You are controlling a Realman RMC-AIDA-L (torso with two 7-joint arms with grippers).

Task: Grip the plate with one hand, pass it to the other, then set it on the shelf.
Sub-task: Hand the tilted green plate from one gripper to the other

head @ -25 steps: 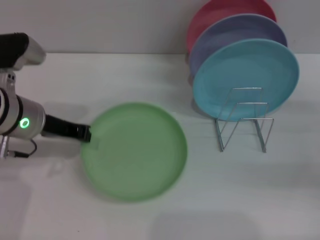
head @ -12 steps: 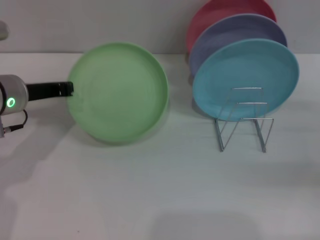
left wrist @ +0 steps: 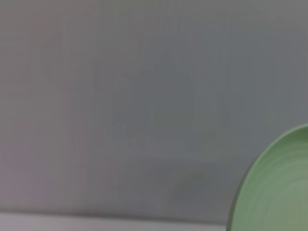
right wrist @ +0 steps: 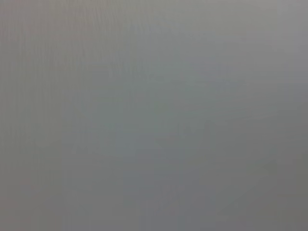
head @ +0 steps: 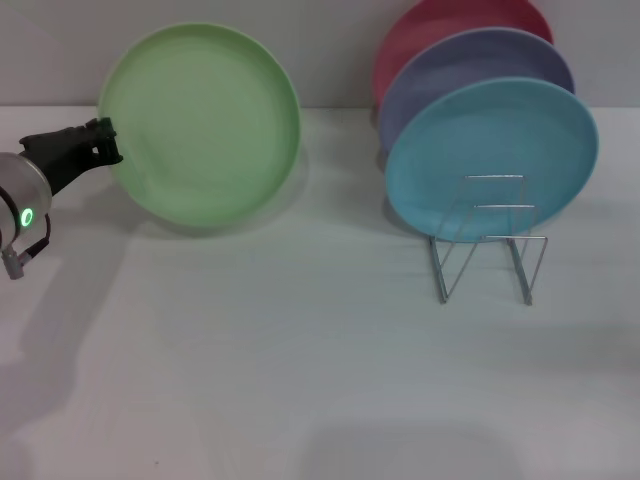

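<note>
The left hand (head: 103, 143) pinches the green plate (head: 200, 125) by its rim above the tabletop (head: 300, 350); handover and the shelf (head: 487, 240) remain, the right hand out of sight.

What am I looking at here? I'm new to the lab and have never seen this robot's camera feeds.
The wide picture comes from a camera on the robot's head, looking down at a white table. At the left edge, the left gripper, black, on an arm with a green light, grips a light green plate by its rim, raised and tilted. To the right, a wire rack holds a sky-blue plate, a lavender plate and a red plate. The other two pictures are from wrist cameras: the left shows the green plate's edge, the right only grey. The right gripper is out of sight.
</note>
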